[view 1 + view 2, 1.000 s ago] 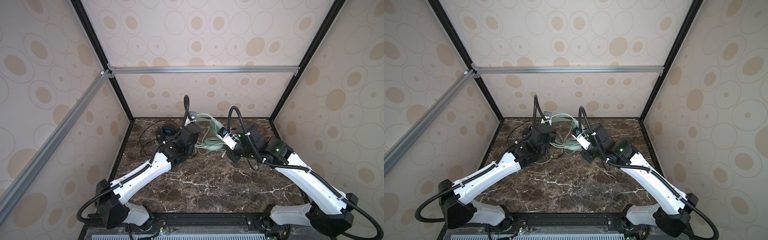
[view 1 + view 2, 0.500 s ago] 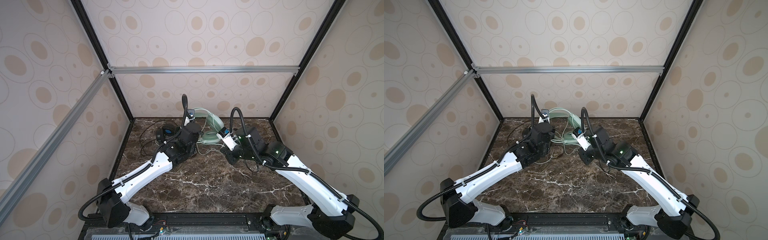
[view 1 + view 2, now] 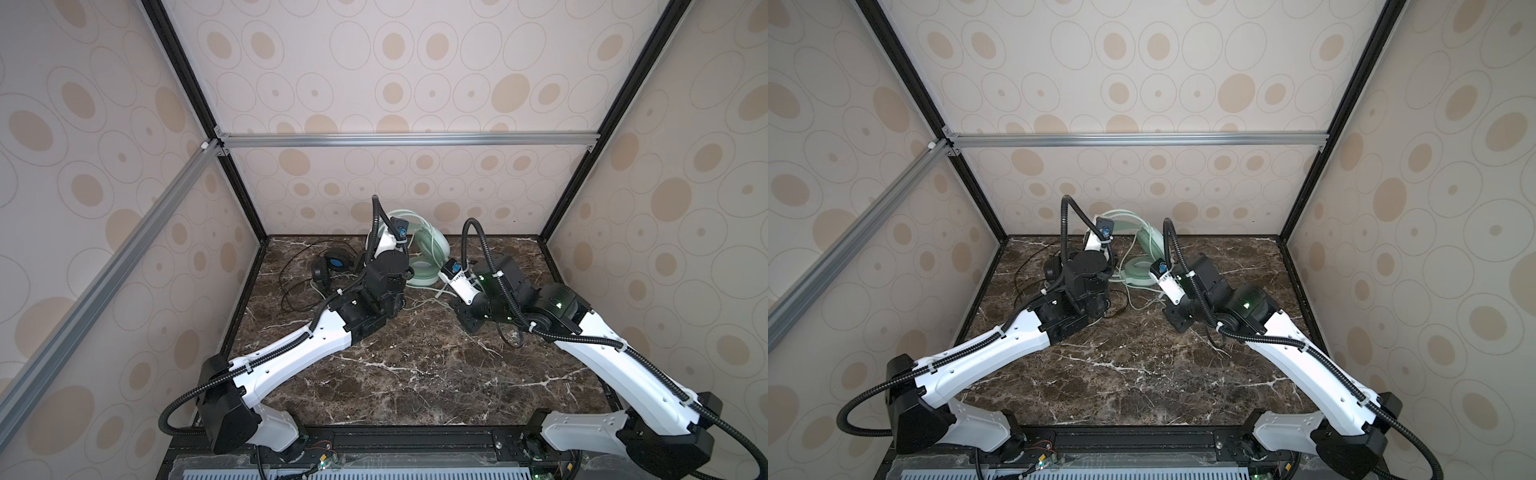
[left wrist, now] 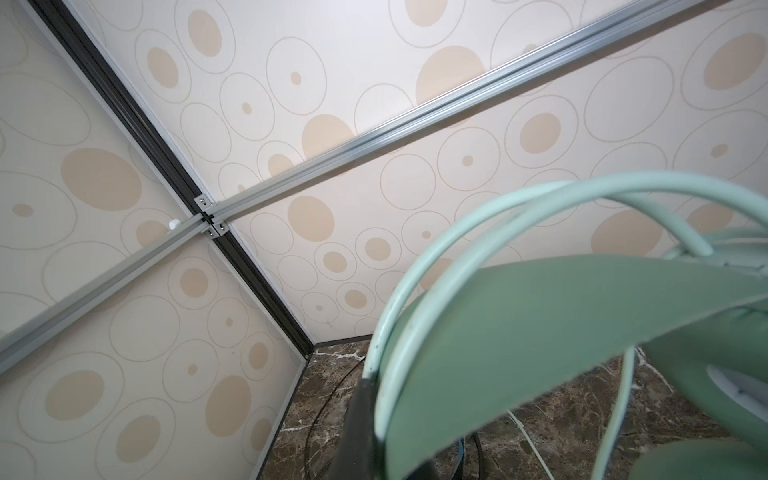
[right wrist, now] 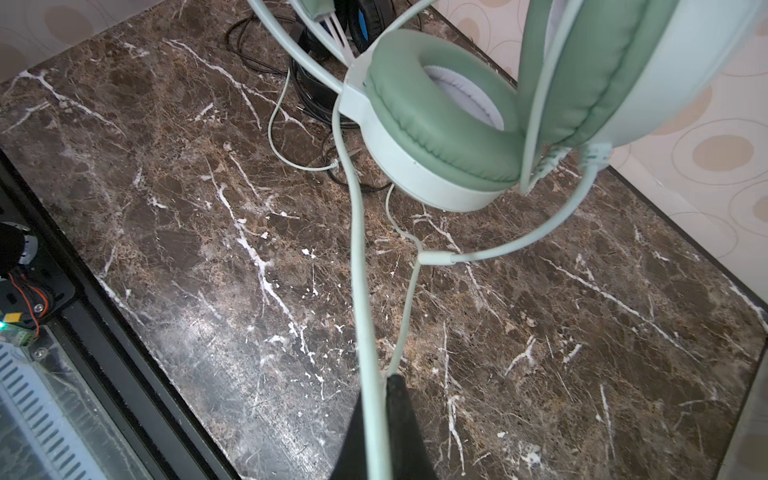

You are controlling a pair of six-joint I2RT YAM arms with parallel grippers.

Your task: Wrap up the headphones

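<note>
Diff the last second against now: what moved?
The left gripper, shut on the headband of the mint-green headset, lifted it upward, toward the back wall. The right gripper stayed shut on the pale cord, shifting slightly. The black headset did not move.

white arm shells (image 3: 299,353), black joints (image 3: 386,270) — ribbed black cables (image 3: 377,220).

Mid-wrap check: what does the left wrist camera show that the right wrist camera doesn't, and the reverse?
Left wrist only: the headband seen wide and close, and the frame rails meeting at the enclosure corner. Right wrist only: the pale cord pinched in the right jaws, its splitter, and the black headset. Both: the mint-green headset, an ear cushion and the marble table.
</note>
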